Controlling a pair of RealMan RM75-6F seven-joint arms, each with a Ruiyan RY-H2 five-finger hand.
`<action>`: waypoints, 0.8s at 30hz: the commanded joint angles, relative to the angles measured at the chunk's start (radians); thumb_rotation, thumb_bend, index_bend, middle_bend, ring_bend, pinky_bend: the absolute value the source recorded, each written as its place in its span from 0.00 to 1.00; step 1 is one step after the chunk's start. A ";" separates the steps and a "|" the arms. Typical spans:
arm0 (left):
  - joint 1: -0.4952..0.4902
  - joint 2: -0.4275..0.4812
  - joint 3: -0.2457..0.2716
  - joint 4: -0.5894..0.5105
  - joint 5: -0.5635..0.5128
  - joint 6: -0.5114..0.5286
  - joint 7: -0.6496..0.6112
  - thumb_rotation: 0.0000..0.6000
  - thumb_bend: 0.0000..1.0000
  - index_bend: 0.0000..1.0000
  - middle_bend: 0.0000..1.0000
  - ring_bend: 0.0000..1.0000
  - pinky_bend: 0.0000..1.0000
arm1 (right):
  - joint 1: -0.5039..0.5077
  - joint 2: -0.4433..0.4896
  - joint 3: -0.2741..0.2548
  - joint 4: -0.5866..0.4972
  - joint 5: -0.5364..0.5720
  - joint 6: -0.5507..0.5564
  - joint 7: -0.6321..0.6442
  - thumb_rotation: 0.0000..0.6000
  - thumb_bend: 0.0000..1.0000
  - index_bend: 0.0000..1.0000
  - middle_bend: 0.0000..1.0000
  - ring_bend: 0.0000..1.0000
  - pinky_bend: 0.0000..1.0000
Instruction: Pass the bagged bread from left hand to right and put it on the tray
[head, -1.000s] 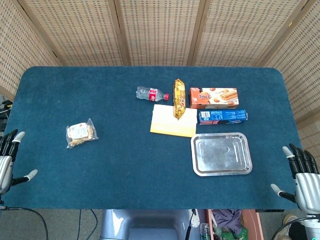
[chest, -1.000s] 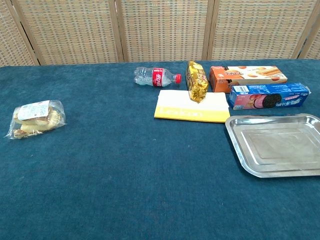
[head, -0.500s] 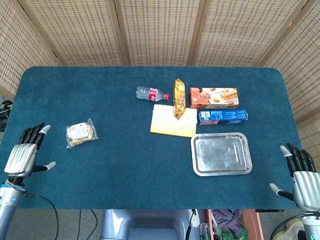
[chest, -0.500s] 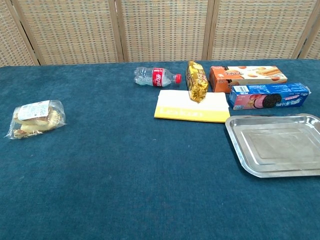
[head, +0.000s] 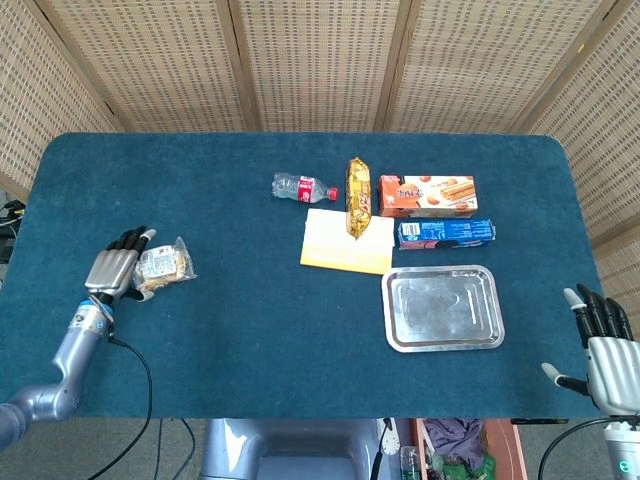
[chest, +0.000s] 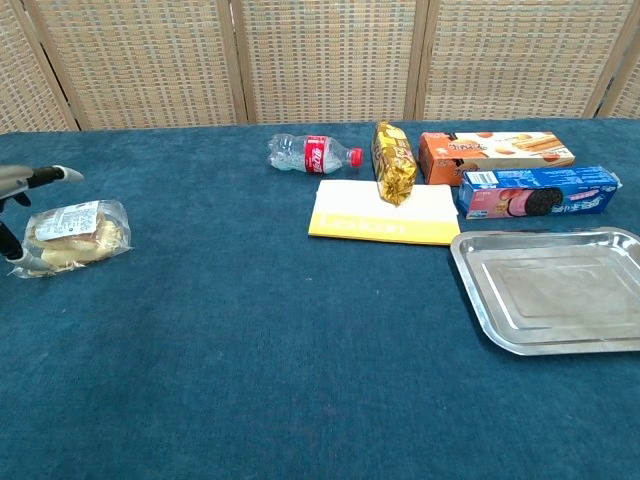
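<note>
The left hand is positioned at the left side of the blue table, directly beside the bagged bread. Its fingers are extended and spread, with the thumb at the near edge of the bag. The chest view shows one fingertip above the far side of the bag and the thumb at the near side; the hand is released, and no closed grasp on the bag is visible. Contact between hand and bag cannot be confirmed.

The bagged bread lies flat on the table surface, well apart from the tray.

Toward the centre, a small plastic bottle with a red label lies on its side. Beside it, a gold snack packet rests with its near end on a yellow paper pad. To the right of the packet lies an orange biscuit box, with a blue cookie box just in front of it. The metal tray sits nearest the robot in this group, just beside the blue cookie box.

The right hand is located over the near right corner of the table, fingers extended and apart, holding nothing
</note>
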 joint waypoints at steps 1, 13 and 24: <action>-0.052 -0.086 -0.011 0.105 -0.022 -0.047 -0.014 1.00 0.00 0.06 0.23 0.13 0.33 | 0.002 0.000 0.001 0.002 0.003 -0.004 0.002 1.00 0.00 0.00 0.00 0.00 0.00; -0.043 -0.063 -0.024 0.072 0.043 0.064 -0.070 1.00 0.00 0.33 0.51 0.33 0.40 | 0.002 0.006 0.002 0.001 0.002 -0.005 0.027 1.00 0.00 0.00 0.00 0.00 0.00; -0.115 0.095 0.046 -0.464 0.353 0.137 0.026 1.00 0.00 0.33 0.51 0.33 0.40 | 0.010 0.003 -0.004 -0.007 0.004 -0.024 0.006 1.00 0.00 0.00 0.00 0.00 0.00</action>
